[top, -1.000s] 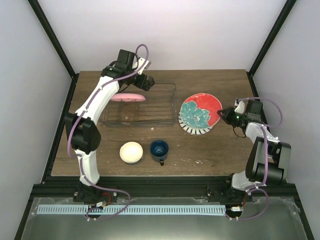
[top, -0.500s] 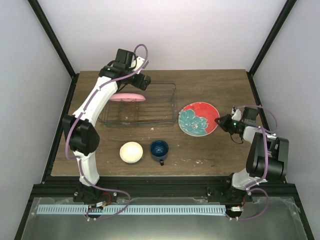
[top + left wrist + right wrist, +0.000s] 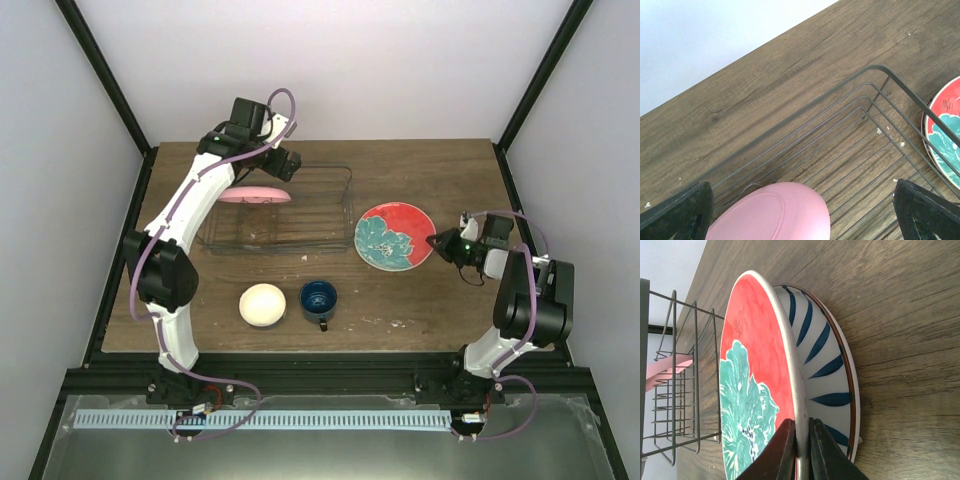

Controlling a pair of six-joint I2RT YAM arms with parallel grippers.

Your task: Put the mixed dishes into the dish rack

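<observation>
On the brown wood-grain bench (image 3: 420, 170), toward its far left, sits the dish rack (image 3: 350, 205) – a rectangular, see-through basket of thin grey wire with inner dividers.

Inside the rack's left half, toward its far side, the plain pink plate (image 3: 255, 194) stands on edge at a lean. The left wrist view looks down on its rounded rim (image 3: 772, 212) with the rack's floor wires (image 3: 840, 90) beyond it.

Just beside the rack's right end lies the red plate with teal flowers (image 3: 394, 237). It is stacked on the white plate with dark radial stripes (image 3: 825, 370), which the top view almost wholly hides. In the right wrist view the red plate (image 3: 752, 390) tilts up from the striped one on the side away from the rack.

On the near side of the rack, apart from it, the small cream bowl (image 3: 262, 304) rests opposite its middle. The dark blue mug (image 3: 319, 299) stands upright just to the bowl's right, mouth up, not touching it.

Above the pink plate, the left arm's fingers (image 3: 680, 210) hang spread wide – one tip at each lower corner of the wrist view, clear of the plate. At the red plate's edge farthest from the rack, the right arm's fingers (image 3: 782, 455) are pinched on its rim, one above and one below.
</observation>
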